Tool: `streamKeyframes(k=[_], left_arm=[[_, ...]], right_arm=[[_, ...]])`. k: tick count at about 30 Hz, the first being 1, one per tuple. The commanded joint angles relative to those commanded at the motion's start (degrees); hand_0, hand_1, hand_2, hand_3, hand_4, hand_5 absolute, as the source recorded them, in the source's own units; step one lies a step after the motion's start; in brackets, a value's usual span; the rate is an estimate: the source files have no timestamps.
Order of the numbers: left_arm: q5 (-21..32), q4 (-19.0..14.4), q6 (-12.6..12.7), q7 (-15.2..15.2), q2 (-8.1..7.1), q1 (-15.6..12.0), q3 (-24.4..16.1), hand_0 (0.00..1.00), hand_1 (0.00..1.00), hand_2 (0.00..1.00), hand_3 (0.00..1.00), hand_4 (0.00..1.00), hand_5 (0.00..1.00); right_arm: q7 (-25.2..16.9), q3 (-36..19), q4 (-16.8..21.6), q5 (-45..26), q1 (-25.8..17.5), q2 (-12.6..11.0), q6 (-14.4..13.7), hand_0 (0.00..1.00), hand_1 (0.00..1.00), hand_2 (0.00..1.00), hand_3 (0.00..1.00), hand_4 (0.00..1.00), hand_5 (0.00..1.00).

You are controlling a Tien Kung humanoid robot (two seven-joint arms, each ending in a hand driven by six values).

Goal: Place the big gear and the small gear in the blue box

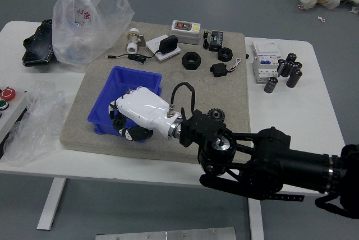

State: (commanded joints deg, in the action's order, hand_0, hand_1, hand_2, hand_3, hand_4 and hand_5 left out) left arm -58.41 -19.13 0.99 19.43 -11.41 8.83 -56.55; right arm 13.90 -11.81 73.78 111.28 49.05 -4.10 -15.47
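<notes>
Head view: right hand [136,112] at blue box [136,76], can't tell if gripping.

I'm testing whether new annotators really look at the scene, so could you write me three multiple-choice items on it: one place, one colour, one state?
1. Where is the blue box?
A) On the mat
B) On the floor
C) On the plastic bag

2. What colours are the round buttons at the picture's left edge?
A) Blue and yellow
B) Red and green
C) Orange and white

3. What is the robot's right hand doing?
A) Hanging beside the table
B) Touching the power plug
C) Reaching over the blue box

Key:
1 A: the mat shows around the blue box.
2 B: one button is red, the other green.
3 C: the right hand covers the blue box's near part.
</notes>
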Motion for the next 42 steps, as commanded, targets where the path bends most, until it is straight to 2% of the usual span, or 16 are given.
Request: streamKeyframes(k=[5, 6, 11, 12, 17, 18, 23, 24, 29, 34, 35, 36, 41, 42], left_arm=[[0.12, 0.01, 0.02, -0.09, 0.11, 0.02, 0.11, 0.611, 0.487, 0.514, 0.657, 0.68, 0.21], [0.14, 0.0, 0.04, -0.1, 0.13, 0.03, 0.11, 0.611, 0.487, 0.514, 0.657, 0.68, 0.211], [0.37, -0.03, 0.14, -0.13, 0.1, 0.03, 0.24, 0.611, 0.487, 0.514, 0.657, 0.68, 0.211], [0.4, -0.03, 0.15, -0.15, 0.1, 0.02, 0.26, 0.61, 0.488, 0.514, 0.657, 0.68, 0.21], [0.63, -0.03, 0.24, -0.23, 0.19, 0.02, 0.4, 0.61, 0.488, 0.514, 0.657, 0.68, 0.21], [0.66, -0.03, 0.25, -0.23, 0.21, 0.01, 0.42, 0.61, 0.487, 0.514, 0.656, 0.679, 0.211], [0.73, -0.03, 0.29, -0.26, 0.3, 0.02, 0.45, 0.61, 0.487, 0.514, 0.656, 0.679, 0.211], [0.74, -0.02, 0.3, -0.28, 0.3, 0.02, 0.46, 0.61, 0.486, 0.514, 0.656, 0.679, 0.209], [0.75, -0.01, 0.34, -0.33, 0.31, 0.05, 0.48, 0.61, 0.486, 0.514, 0.656, 0.679, 0.209], [1.18, 0.04, 0.47, -0.61, 0.41, 0.02, 0.78, 0.61, 0.486, 0.514, 0.656, 0.679, 0.209], [1.25, 0.04, 0.5, -0.63, 0.41, -0.04, 0.8, 0.61, 0.486, 0.514, 0.656, 0.679, 0.209], [1.31, 0.05, 0.52, -0.63, 0.41, -0.13, 0.81, 0.61, 0.485, 0.515, 0.656, 0.678, 0.207], [1.64, 0.1, 0.6, -0.78, 0.36, -0.39, 0.97, 0.61, 0.485, 0.515, 0.656, 0.678, 0.207], [1.75, 0.12, 0.63, -0.86, 0.38, -0.4, 1.05, 0.61, 0.485, 0.515, 0.655, 0.678, 0.207]], right_arm=[[-0.02, 0.16, -0.88, -0.53, -0.12, 0.18, -0.09, 0.247, 0.323, 0.511, 0.441, 0.12, 0.002], [-0.16, 0.23, -1.3, -0.79, -0.13, 0.24, -0.13, 0.265, 0.333, 0.536, 0.534, 0.063, 0.11], [0.05, 0.31, -3.61, -1.11, -0.27, 0.47, 0.35, 0.265, 0.333, 0.536, 0.534, 0.063, 0.11], [0.18, 0.25, -3.93, -1.0, -0.29, 0.5, 0.47, 0.308, 0.386, 0.696, 0.784, 0.28, 0.197], [0.81, -0.2, -4.28, -0.13, -0.32, 0.54, 0.75, 0.308, 0.386, 0.696, 0.784, 0.28, 0.197], [0.87, -0.27, -4.22, 0.04, -0.31, 0.55, 0.78, 0.315, 0.406, 0.833, 0.926, 0.599, 0.183], [0.78, -0.43, -3.93, 0.29, -0.32, 0.62, 0.93, 0.315, 0.406, 0.833, 0.926, 0.599, 0.183], [0.73, -0.43, -3.87, 0.29, -0.32, 0.63, 0.93, 0.312, 0.399, 0.863, 0.958, 0.694, 0.185], [0.39, -1.95, -3.32, 0.17, -0.77, 0.21, 0.8, 0.312, 0.399, 0.863, 0.958, 0.694, 0.185], [0.58, -8.32, -1.2, -0.18, -4.02, -3.48, 0.41, 0.307, 0.392, 0.858, 0.949, 0.712, 0.198], [0.97, -9.98, -0.7, -0.12, -4.93, -4.63, 0.66, 0.307, 0.392, 0.858, 0.949, 0.712, 0.198], [1.63, -11.67, -0.06, -0.05, -5.95, -5.86, 0.99, 0.293, 0.38, 0.798, 0.919, 0.75, 0.218], [5.83, -18.67, 4.58, 0.5, -11.12, -11.58, 1.66, 0.293, 0.38, 0.798, 0.919, 0.75, 0.218], [6.7, -20.17, 5.64, 0.82, -12.5, -12.66, 1.86, 0.284, 0.368, 0.805, 0.921, 0.924, 0.364]])
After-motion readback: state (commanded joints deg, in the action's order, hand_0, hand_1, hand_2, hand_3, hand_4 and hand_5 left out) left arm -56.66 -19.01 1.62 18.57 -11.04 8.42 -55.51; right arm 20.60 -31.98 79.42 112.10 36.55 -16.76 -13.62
